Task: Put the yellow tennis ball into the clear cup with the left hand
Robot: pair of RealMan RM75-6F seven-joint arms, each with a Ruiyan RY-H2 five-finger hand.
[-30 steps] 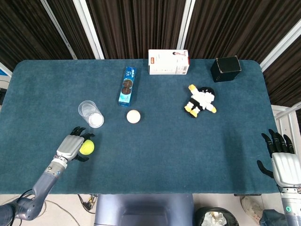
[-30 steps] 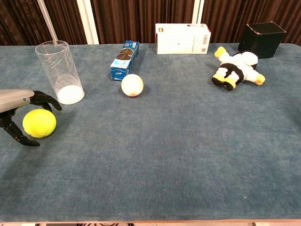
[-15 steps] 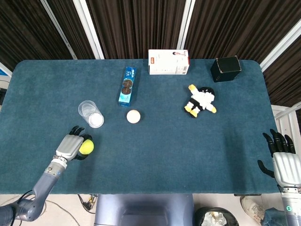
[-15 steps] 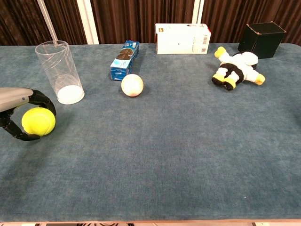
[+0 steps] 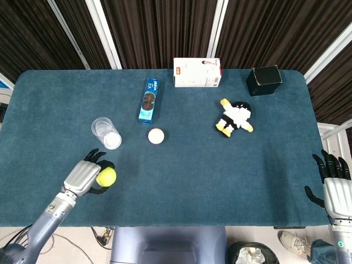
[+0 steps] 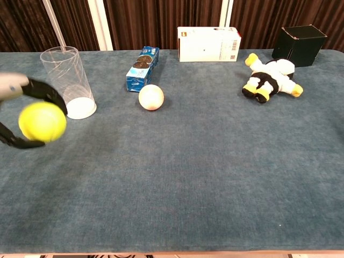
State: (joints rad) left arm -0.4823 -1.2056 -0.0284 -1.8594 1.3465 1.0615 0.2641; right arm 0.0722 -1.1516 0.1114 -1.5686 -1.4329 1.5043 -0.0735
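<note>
My left hand grips the yellow tennis ball near the table's front left, lifted off the cloth; in the chest view the same left hand curls its dark fingers around the tennis ball. The clear cup stands upright just beyond the ball, a little to its right in the chest view as the clear cup. My right hand hangs off the table's right edge, fingers apart, holding nothing.
A white ball lies right of the cup. A blue cookie pack, a white carton, a black box and a plush toy sit farther back on the blue table.
My left hand closed its fingers around the tennis ball and raised it off the table. The right hand stayed in place at the edge.
</note>
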